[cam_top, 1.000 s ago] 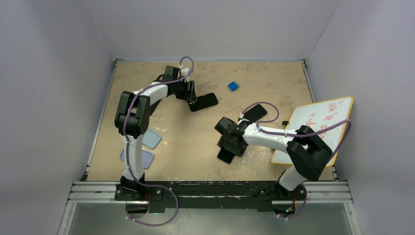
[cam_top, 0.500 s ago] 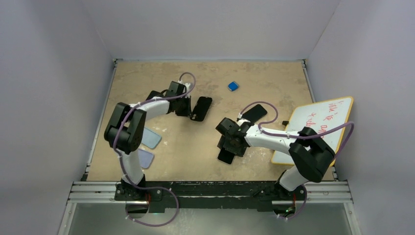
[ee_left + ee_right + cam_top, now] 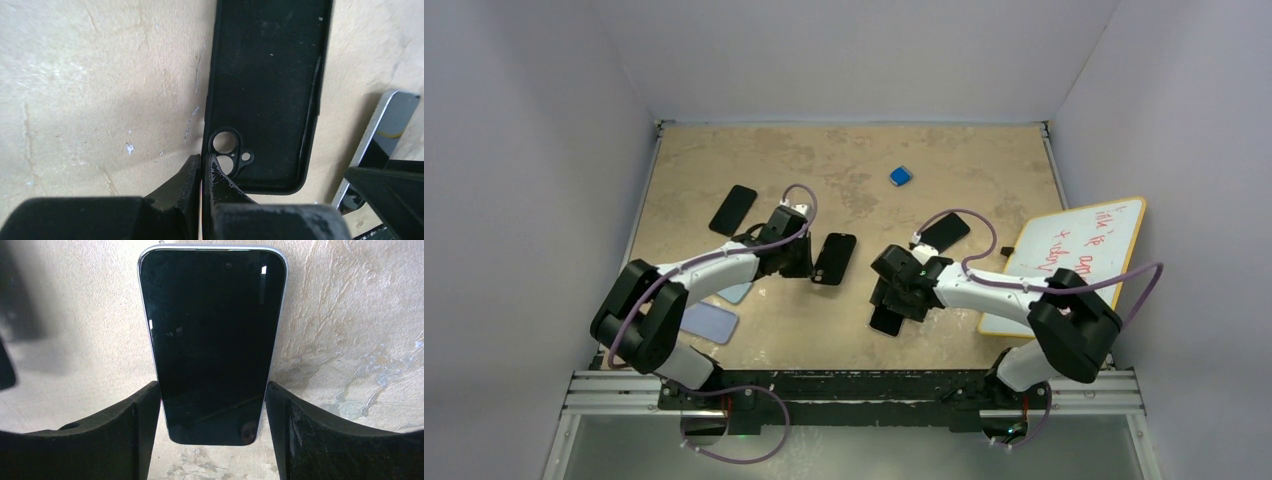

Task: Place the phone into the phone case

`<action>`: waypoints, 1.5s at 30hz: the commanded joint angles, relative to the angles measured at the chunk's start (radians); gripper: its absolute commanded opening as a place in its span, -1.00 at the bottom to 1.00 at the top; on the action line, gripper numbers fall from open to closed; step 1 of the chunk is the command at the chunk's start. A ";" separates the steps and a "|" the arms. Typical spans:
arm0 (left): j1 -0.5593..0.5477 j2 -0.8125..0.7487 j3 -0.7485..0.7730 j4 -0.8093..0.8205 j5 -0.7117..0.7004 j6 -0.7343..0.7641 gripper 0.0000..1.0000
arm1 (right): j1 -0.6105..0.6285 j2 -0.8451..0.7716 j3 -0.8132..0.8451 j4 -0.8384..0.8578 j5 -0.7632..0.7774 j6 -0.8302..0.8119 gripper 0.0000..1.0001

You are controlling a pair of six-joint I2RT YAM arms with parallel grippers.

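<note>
My left gripper holds the black phone case (image 3: 834,258) open side up near the table's middle. In the left wrist view the case (image 3: 265,85) shows its camera cut-out, and my left gripper (image 3: 203,160) is shut on its left wall. In the top view my left gripper (image 3: 807,262) sits at the case's left edge. A black phone (image 3: 212,340) with a silver rim lies screen up on the table. My right gripper (image 3: 213,390) straddles its near end, both fingers touching its sides. In the top view my right gripper (image 3: 890,305) covers part of that phone (image 3: 886,320).
A second dark phone (image 3: 944,232) lies behind the right gripper and a third (image 3: 733,208) at the far left. Two light blue cases (image 3: 711,322) lie near the left arm. A small blue object (image 3: 901,176) sits at the back. A whiteboard (image 3: 1074,255) lies at the right.
My left gripper has moved the black case from the far middle toward the near centre, uncovering the phone at the far left. The right gripper stays on its phone.
</note>
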 commanded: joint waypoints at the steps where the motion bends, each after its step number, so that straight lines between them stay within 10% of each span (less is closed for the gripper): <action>1: 0.008 -0.096 0.015 0.062 -0.061 -0.031 -1.00 | -0.004 -0.006 -0.069 0.015 0.042 -0.027 0.48; 24: 0.008 -0.028 0.211 -0.144 0.119 0.674 -1.00 | -0.004 -0.214 -0.180 0.174 -0.005 -0.367 0.38; 45: 0.003 0.023 0.097 -0.121 0.297 1.130 -1.00 | -0.004 -0.375 -0.245 0.182 0.011 -0.504 0.32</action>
